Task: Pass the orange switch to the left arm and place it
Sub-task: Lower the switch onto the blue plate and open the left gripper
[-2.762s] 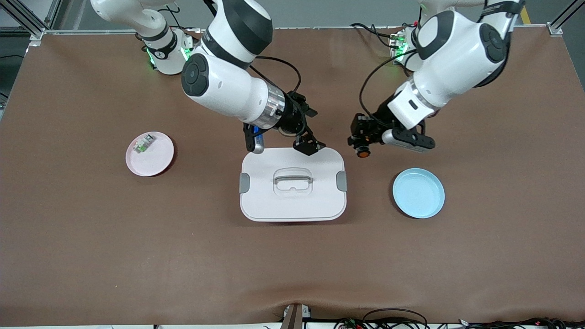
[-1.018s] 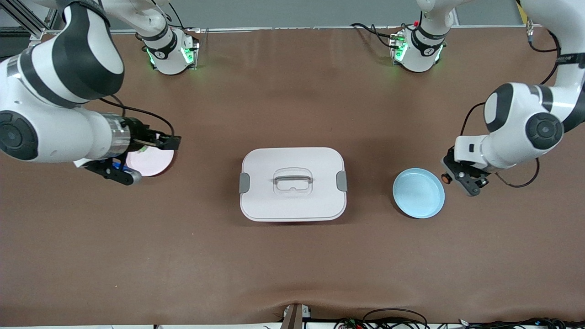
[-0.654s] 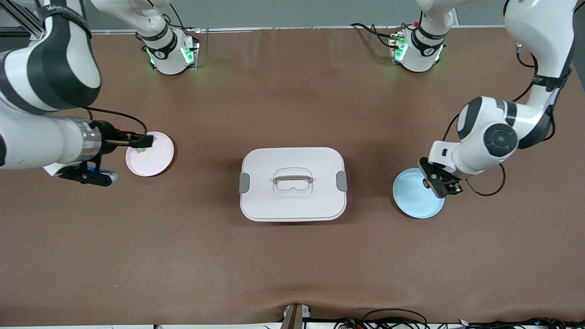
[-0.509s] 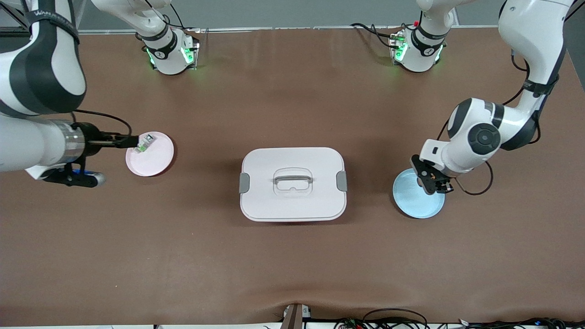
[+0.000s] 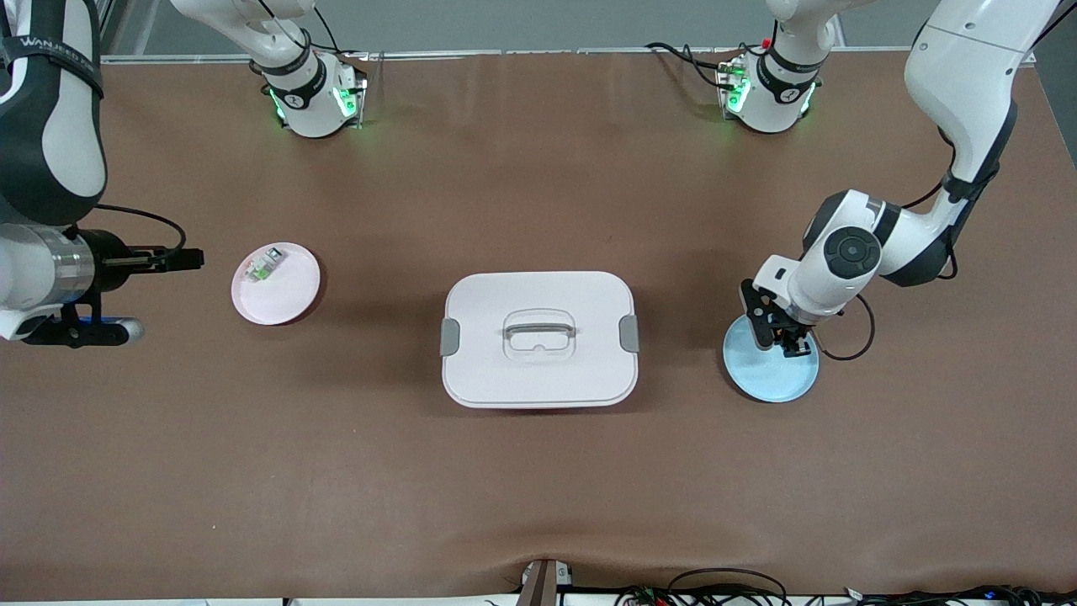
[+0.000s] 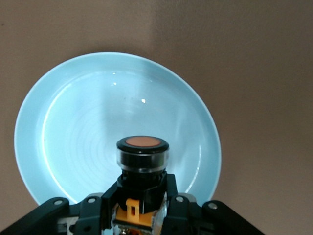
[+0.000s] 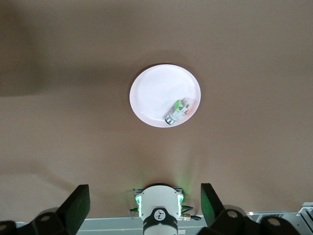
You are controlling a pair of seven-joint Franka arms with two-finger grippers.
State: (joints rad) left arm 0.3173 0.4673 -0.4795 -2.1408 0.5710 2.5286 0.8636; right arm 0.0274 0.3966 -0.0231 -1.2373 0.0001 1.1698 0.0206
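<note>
**Orange switch held over the blue plate**

Pale blue and glossy, the round plate (image 5: pixel 770 370) toward the left arm's end of the table has nothing lying in it that I can see. My left gripper (image 5: pixel 787 337) hangs over it, fingers pinched on the orange switch (image 6: pixel 142 159), a small black cylindrical push-button with a round orange cap; in the left wrist view the cap sits above the plate's inner floor, and I cannot tell whether the switch touches the plate.

I see the small round pink plate (image 5: pixel 276 284) toward the right arm's end; it carries a little green-and-silver clear part (image 5: pixel 262 266) near the rim on the side away from the front camera. Between the two plates stands the large white rounded-rectangular plastic box (image 5: pixel 538 338), lid on, with a clear central handle and grey side clips.

From its base my left arm (image 5: pixel 850 252) bends down at the elbow, so the wrist points at the blue plate. My right arm (image 5: pixel 42 168) is pulled out to its own end of the table, its gripper (image 5: pixel 172 261) with fingers spread wide, up in the air just beside the pink plate.

Around the box I have bare brown table (image 5: pixel 538 488) on every side, with a broad open stretch toward the front camera.
</note>
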